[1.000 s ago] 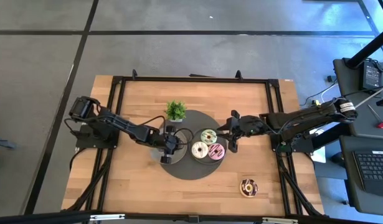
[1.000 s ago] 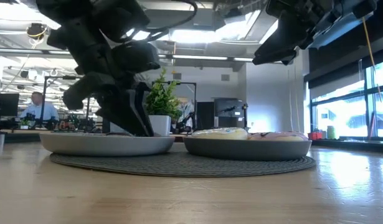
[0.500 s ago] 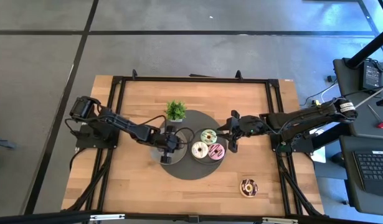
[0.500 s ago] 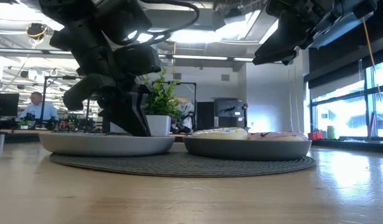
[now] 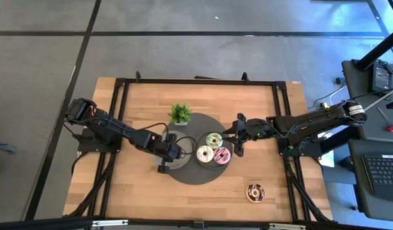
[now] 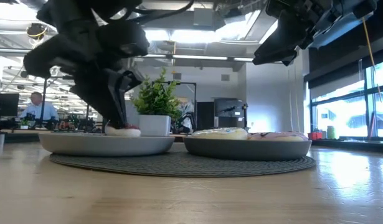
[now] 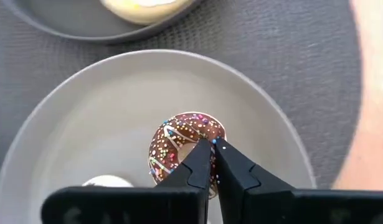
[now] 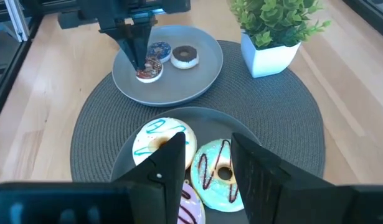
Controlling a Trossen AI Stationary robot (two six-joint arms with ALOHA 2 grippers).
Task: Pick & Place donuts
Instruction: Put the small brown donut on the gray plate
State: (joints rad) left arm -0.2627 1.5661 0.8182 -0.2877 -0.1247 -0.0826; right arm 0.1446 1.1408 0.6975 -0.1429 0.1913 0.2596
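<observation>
My left gripper (image 7: 213,144) is shut. Its tips point down at the ring of a tiny brown sprinkled donut (image 7: 179,140) that is raised above the left grey plate's rim. In the right wrist view this gripper (image 8: 140,62) stands at that donut (image 8: 149,71), beside a tiny purple donut (image 8: 159,50) and a tiny dark one (image 8: 184,55). My right gripper (image 8: 207,155) is open and hovers above the right plate (image 5: 229,148). That plate carries the green (image 5: 213,139), cream (image 5: 204,153) and pink (image 5: 221,155) donuts. A chocolate donut (image 5: 255,191) lies on the bare table. My left gripper's shut fingertips (image 7: 203,149) come down from above at the inner edge of the tiny brown donut's ring (image 7: 192,134). The donut is raised at the fingertips.
Both plates sit on a round dark woven mat (image 5: 199,174). A small potted plant (image 5: 179,113) stands at the mat's far left edge. Bare wood lies to the near and far sides. A person sits far off in the room (image 6: 37,106).
My left arm has drawn back toward the table's near-left and its gripper has risen and tipped over the left plate. In the low view a tiny donut now shows above that plate's rim where the fingers stood. My right arm has kept still.
</observation>
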